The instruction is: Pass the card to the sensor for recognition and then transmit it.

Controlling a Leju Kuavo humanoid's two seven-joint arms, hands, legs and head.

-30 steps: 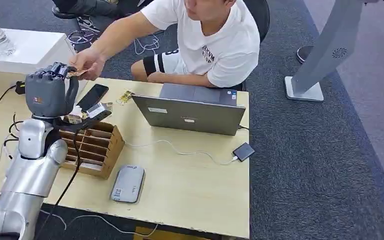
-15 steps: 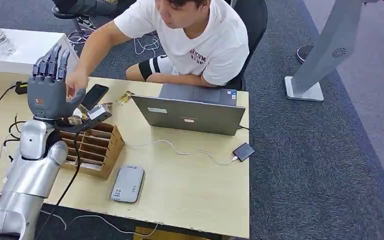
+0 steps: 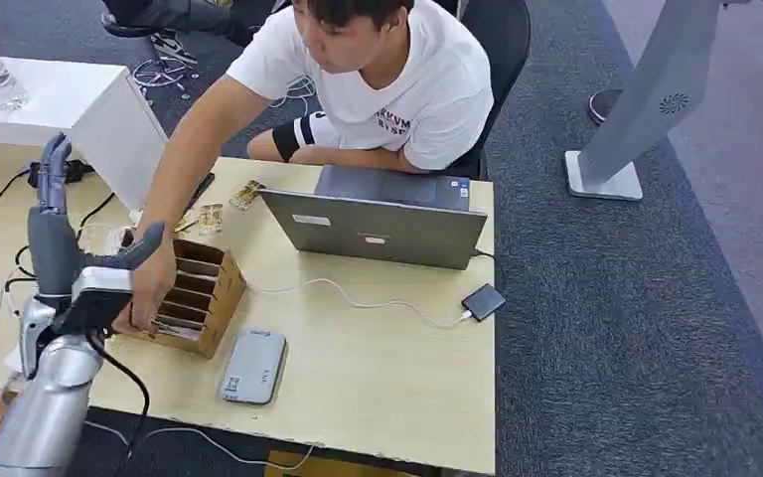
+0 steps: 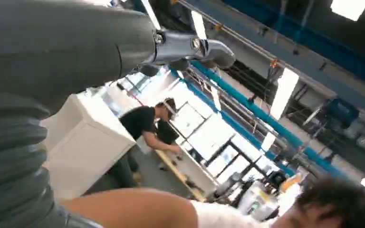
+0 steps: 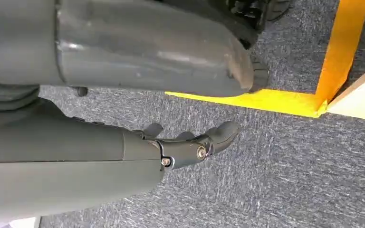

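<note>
Head view shows the left hand [image 3: 60, 234] now empty, fingers spread, drawn back left of the card box [image 3: 191, 295]. The person's hand [image 3: 149, 293] reaches there; the card itself I cannot see. Handover looks finished. The right hand [image 5: 190, 142] hangs empty, loosely spread.

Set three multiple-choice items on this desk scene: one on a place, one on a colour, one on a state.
1. The person's hand rests on:
A. the laptop
B. the wooden card rack
C. the floor

2. The card reader near the table's front edge is:
A. grey
B. red
C. green

3. The left robot hand is:
A. gripping a card
B. gripping a cable
C. open, holding nothing

Answers: 1 B, the fingers lie on the wooden card rack. 2 A, its casing is grey. 3 C, its fingers point up, spread, with nothing in them.
</note>
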